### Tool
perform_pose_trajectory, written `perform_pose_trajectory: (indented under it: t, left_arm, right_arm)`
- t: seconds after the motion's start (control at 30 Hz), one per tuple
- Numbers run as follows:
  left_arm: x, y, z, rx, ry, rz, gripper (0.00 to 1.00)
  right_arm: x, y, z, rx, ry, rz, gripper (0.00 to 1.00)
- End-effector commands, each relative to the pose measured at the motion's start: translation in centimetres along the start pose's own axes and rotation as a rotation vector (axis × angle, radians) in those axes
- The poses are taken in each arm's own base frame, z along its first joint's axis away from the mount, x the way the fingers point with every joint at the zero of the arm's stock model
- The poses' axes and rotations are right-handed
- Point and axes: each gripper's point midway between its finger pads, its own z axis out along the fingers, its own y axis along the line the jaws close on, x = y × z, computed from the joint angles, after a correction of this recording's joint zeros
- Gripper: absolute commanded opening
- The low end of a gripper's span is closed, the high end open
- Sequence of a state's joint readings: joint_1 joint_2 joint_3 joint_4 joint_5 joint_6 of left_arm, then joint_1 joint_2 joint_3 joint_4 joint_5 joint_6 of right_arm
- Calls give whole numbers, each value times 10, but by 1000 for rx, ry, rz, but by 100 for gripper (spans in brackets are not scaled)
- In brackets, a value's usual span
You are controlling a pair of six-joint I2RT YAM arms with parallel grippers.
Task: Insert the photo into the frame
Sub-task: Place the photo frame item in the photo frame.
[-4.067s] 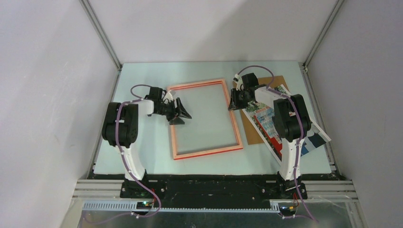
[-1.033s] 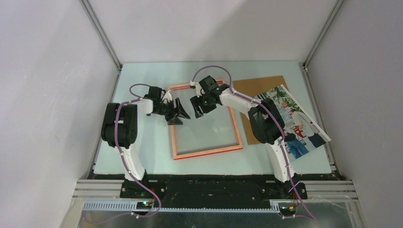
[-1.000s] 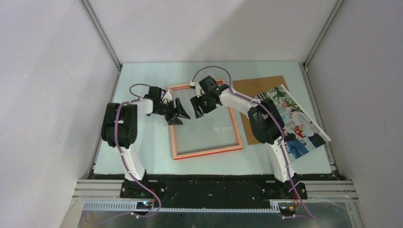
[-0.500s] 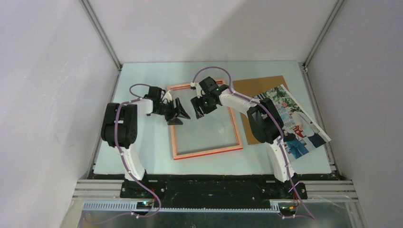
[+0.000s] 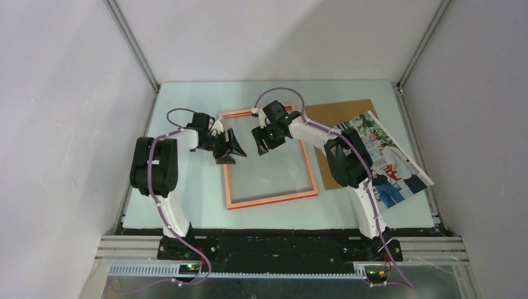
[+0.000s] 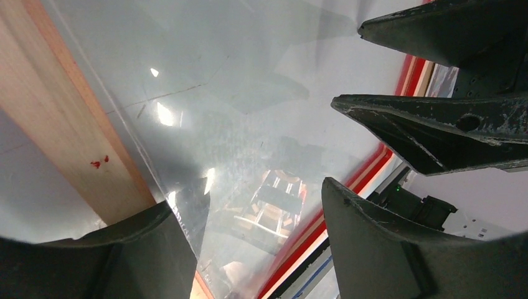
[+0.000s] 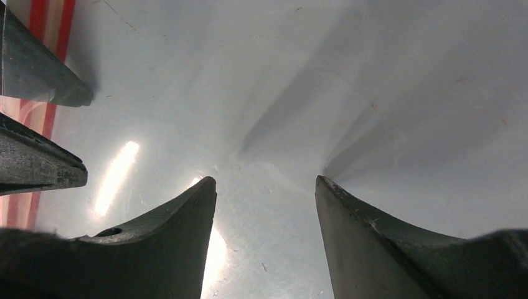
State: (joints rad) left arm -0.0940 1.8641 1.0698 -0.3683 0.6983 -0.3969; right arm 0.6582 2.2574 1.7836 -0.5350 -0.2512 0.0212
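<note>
Biggest change in the overhead view: right gripper (image 5: 262, 144) gone from the 1 o'clock corner of the frame (image 5: 271, 199), next to the photo (image 5: 393, 159), and now over the clear pane inside the frame, toward its 11 o'clock corner. Faces the left gripper (image 5: 234, 152) tip to tip, near but apart. Over the last second, barely any shift on either side, only a slight settling of the left arm.

Meaning for the task, as a judgement: no start on the photo yet. Lies picture-up at 3 o'clock on the surface (image 5: 187, 112), well apart from both grippers, partly over a brown board (image 5: 336, 112) and reaching the surface's 3 o'clock edge. Frame flat at the middle, pale side up as far as can be told. Looks like work on the frame first, perhaps on the pane or on steadying the rails, before any fetch of the photo.

Left gripper: open fairly wide, empty, low over the frame's 9 o'clock rail and the edge of the pane. Contact with the rail impossible to tell.

Right gripper: open about as wide, empty, tips close above the glossy pane with nothing between them. Touching or just clear, cannot tell.
</note>
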Motion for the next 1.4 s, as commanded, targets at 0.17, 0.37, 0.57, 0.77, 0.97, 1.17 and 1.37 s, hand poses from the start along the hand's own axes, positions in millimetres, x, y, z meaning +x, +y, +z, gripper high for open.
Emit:
perform_pose_trajectory:
  t: [0.17, 0.37, 0.57, 0.77, 0.97, 1.17, 1.37]
  left_arm:
    - [-5, 12, -26, -95, -50, 80, 74]
    - [-9, 17, -41, -135, -71, 105, 74]
    - [-9, 20, -53, -166, -85, 124, 74]
    - [-8, 20, -64, -176, -97, 139, 74]
    - [-9, 19, -70, -186, -109, 163, 74]
    - [-15, 19, -75, -212, -134, 189, 74]
    - [-27, 19, -81, -244, -169, 204, 73]
  right_arm:
    - [3, -9, -6, 26, 4, -33, 65]
    - [2, -9, -8, 26, -1, -34, 65]
    - [2, -9, -8, 23, -2, -33, 64]
    - [0, -8, -9, 20, -6, -33, 64]
    - [-4, -5, -14, 18, -16, -35, 65]
    - [-16, 0, -32, 20, -55, -34, 68]
    - [-35, 3, -64, 29, -120, -39, 75]
